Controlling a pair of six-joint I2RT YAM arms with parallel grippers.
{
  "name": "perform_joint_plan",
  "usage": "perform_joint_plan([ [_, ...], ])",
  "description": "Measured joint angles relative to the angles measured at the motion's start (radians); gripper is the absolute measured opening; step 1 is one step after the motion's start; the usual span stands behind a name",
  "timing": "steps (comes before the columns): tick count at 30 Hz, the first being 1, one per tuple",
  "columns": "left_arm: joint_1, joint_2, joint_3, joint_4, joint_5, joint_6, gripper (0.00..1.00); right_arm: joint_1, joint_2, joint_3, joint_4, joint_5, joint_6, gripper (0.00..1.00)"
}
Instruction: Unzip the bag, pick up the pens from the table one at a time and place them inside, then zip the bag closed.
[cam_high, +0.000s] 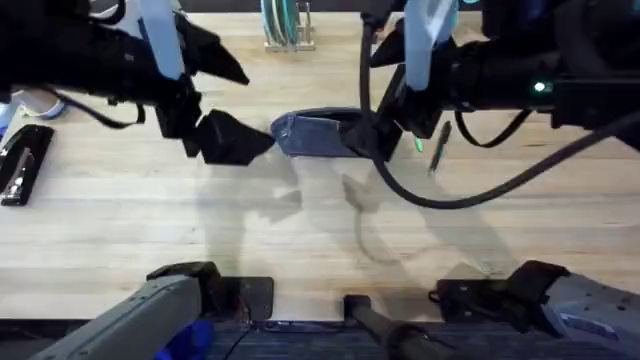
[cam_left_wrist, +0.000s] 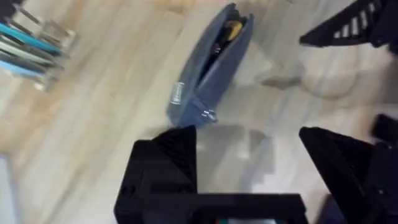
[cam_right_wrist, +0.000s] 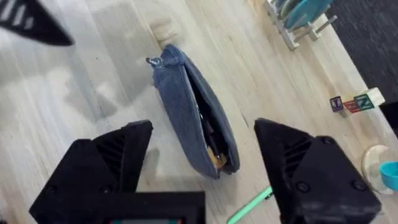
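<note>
The blue-grey heathered fabric pouch (cam_right_wrist: 194, 121) lay on the light plank-grained wooden table (cam_high: 150, 220), its top zipper already parted so that a dark slot showed along its length, with something yellow and dark just inside one end. It looked soft and light, likely to sag or slide if pushed. The metal zipper pull (cam_left_wrist: 208, 114) at its closed end seemed the sensible place to pinch for zipping.

The bright green slim pen (cam_right_wrist: 249, 208) lay on the wood just beside the pouch's open end, close to one finger of the right gripper (cam_right_wrist: 205, 171). A second, dark pen (cam_high: 437, 148) lay near it. Both looked stiff, smooth and thin (apt to roll), best taken across the middle of the barrel.

The right gripper's black fingers (cam_right_wrist: 102, 165) were spread wide and held nothing; the pouch lay between and just beyond them. The left gripper (cam_left_wrist: 249, 155) also stood wide open and empty, with the zipper-pull end of the pouch just ahead of one fingertip, not touching.
</note>
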Motion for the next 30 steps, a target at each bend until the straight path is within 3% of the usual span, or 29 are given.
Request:
perform_joint_plan([
  [8,0.0,-0.01,0.0,-0.055,-0.003,-0.055,0.995,0.0,-0.005,0.0,-0.007,0.014,0.008,0.997],
  [15,0.0,-0.012,0.0,-0.085,-0.003,-0.167,0.997,0.0,-0.006,0.0,-0.021,0.013,0.02,0.967],
  [17,0.0,-0.019,0.0,-0.093,-0.003,-0.182,0.997,0.0,-0.006,0.0,-0.025,0.014,0.023,0.773],
  [22,0.0,-0.102,0.0,-0.112,-0.005,-0.201,0.997,-0.006,-0.006,0.0,-0.054,0.014,0.023,0.075],
  [30,0.0,-0.213,0.0,-0.117,-0.005,-0.204,0.995,-0.02,-0.006,0.0,-0.108,0.014,-0.064,0.028],
])
